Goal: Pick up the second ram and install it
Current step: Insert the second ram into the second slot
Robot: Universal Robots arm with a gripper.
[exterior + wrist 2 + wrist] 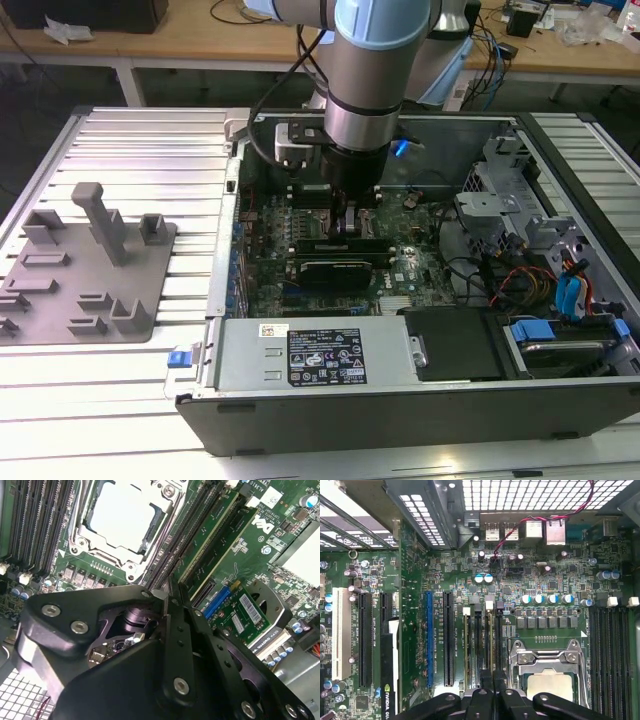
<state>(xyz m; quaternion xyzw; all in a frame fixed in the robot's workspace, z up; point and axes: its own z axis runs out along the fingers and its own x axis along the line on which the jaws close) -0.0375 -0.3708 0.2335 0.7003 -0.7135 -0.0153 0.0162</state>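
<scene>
My gripper (345, 228) is low inside the open computer case (200, 390), over the memory slots beside the CPU socket (547, 677). Its two black fingers (172, 630) stand close together. The second ram (210, 535), a thin green stick, stands on edge in a slot and runs in between the fingertips. In the first wrist view the second ram (492, 640) shows as a narrow edge leading to the gripper (493, 682). Another green stick (231, 547) sits upright two slots away from the CPU socket (122, 515).
A grey plastic tray (90, 270) with raised blocks lies on the ribbed table at the exterior view's left. A black graphics card (345, 268) sits just in front of the gripper. The power supply (310, 355), drive cage (495, 210) and loose cables (520, 280) crowd the case.
</scene>
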